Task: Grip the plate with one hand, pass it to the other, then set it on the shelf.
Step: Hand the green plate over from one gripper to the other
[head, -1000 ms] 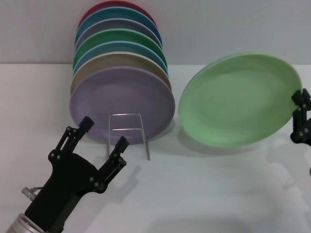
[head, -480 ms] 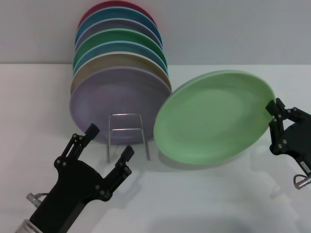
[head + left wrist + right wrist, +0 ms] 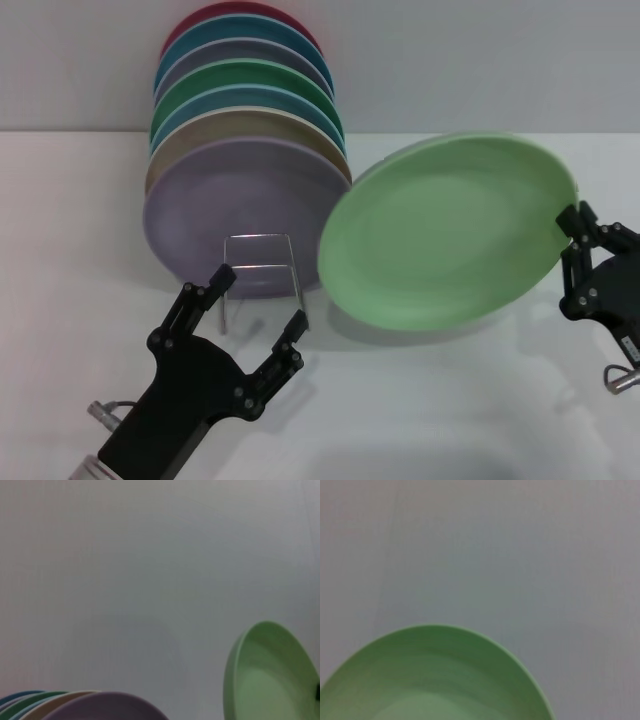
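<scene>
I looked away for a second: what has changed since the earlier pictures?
The right gripper, shut on the plate, carried it left toward the shelf. The open left gripper moved right, toward the plate. The stacked plates stayed put.

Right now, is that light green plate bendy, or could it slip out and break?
The plate probably stays stiff: it keeps its round shape though the right tool pinches only one edge. Its smooth rim could slip. It looks hard, so a fall might chip it. The left tool waits open.
</scene>
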Motion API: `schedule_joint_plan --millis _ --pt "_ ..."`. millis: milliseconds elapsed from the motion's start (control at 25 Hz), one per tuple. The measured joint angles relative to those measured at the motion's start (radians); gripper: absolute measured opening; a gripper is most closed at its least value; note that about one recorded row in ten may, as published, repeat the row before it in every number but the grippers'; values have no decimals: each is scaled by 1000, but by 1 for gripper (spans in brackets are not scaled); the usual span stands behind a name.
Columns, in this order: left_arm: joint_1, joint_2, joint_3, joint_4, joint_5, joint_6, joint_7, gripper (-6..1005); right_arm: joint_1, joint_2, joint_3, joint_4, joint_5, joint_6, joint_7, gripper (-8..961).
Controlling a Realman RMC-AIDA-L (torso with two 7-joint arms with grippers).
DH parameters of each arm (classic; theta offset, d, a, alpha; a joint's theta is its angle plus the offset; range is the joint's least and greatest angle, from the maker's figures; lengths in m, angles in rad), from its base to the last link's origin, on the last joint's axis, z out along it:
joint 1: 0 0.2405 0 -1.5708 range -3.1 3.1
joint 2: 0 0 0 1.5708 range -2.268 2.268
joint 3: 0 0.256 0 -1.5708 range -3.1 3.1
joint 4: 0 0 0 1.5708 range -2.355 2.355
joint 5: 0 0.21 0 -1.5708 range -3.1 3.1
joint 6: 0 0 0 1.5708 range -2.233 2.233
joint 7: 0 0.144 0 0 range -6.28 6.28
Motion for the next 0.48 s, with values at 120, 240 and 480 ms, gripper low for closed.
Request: schedule_joint_plan --millis 120,240,480 --pt "-6 0 -2 -6 -2 -16 2 754 -28 0 -71 58 63 37 -38 17" --pt "-9 0 -3 -10 -4 -24 2 752 -35 1 -228 99 225 61 -122 17" --pt "-2 4 -18 -9 -7 -24 -4 750 -36 1 -408 144 415 60 -228 17"
